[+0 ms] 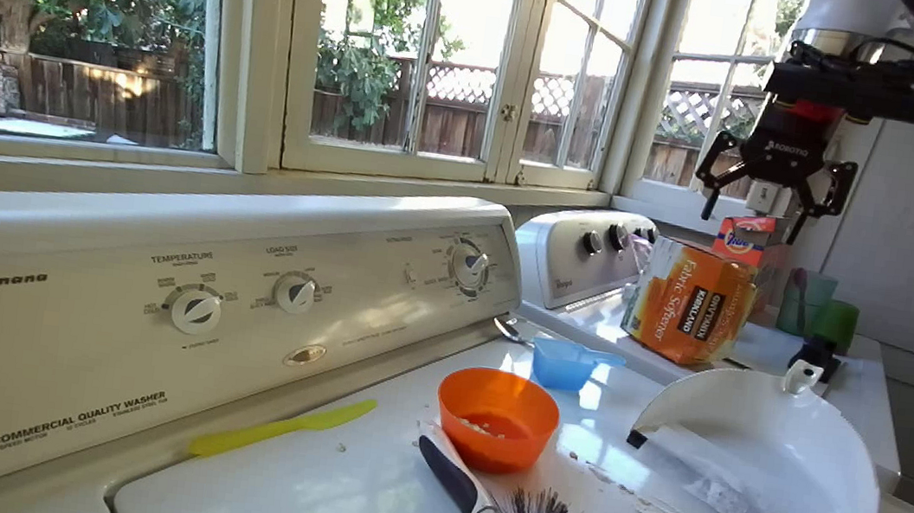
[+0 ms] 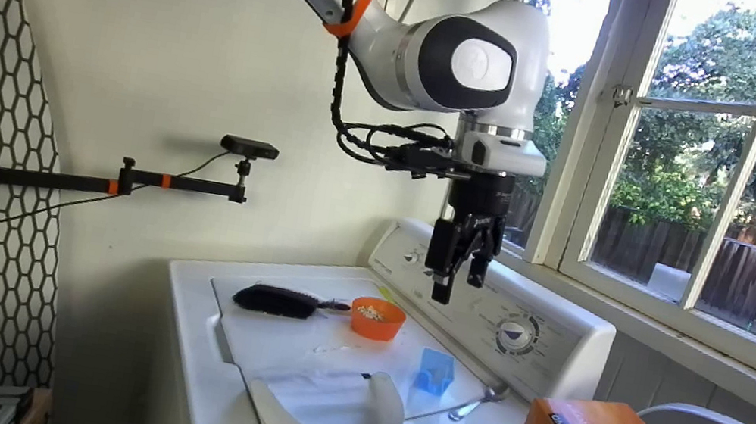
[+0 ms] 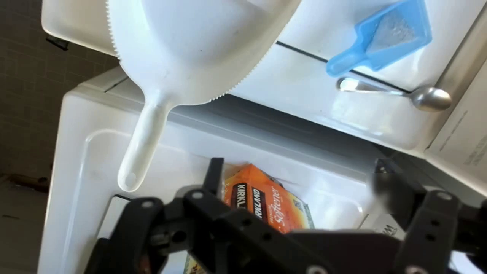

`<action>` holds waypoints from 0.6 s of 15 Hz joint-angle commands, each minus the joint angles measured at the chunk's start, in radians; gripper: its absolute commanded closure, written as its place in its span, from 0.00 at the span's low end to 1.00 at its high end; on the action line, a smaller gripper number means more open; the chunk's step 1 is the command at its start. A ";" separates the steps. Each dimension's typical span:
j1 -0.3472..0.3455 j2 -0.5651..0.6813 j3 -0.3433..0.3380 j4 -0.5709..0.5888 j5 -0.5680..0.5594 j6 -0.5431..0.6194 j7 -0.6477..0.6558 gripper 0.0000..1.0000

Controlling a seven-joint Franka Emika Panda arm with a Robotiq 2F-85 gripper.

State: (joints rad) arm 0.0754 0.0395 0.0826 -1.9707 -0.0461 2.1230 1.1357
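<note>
My gripper (image 1: 751,221) hangs in the air with its jaws wide apart and nothing between them. In the wrist view an orange fabric softener box (image 3: 276,201) shows below and behind the fingers, partly covered by them; it stands on the second machine. A white dustpan (image 1: 774,444) bridges the gap between the two machines, its handle (image 3: 142,146) reaching over the second one. On the washer lid are an orange bowl (image 2: 376,323) with pale bits inside, a blue scoop (image 3: 399,34) holding white powder, and a black-bristled brush (image 2: 275,300). A metal spoon (image 3: 430,98) lies near the scoop.
A yellow-green knife (image 1: 283,427) lies along the washer's control panel (image 1: 241,308). Crumbs (image 1: 652,511) are scattered between bowl and dustpan. Behind the softener box stand a Tide box (image 1: 745,238) and green cups (image 1: 835,325). Windows (image 2: 743,189) rise behind the machines.
</note>
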 commanded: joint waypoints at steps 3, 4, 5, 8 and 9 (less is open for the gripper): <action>0.004 -0.068 0.003 -0.036 0.129 -0.053 -0.350 0.00; 0.006 -0.074 0.005 -0.040 0.139 -0.071 -0.403 0.00; 0.008 -0.077 0.006 -0.037 0.142 -0.097 -0.455 0.00; 0.005 -0.046 0.004 -0.003 0.106 -0.065 -0.371 0.00; 0.005 -0.045 0.003 -0.003 0.106 -0.065 -0.371 0.00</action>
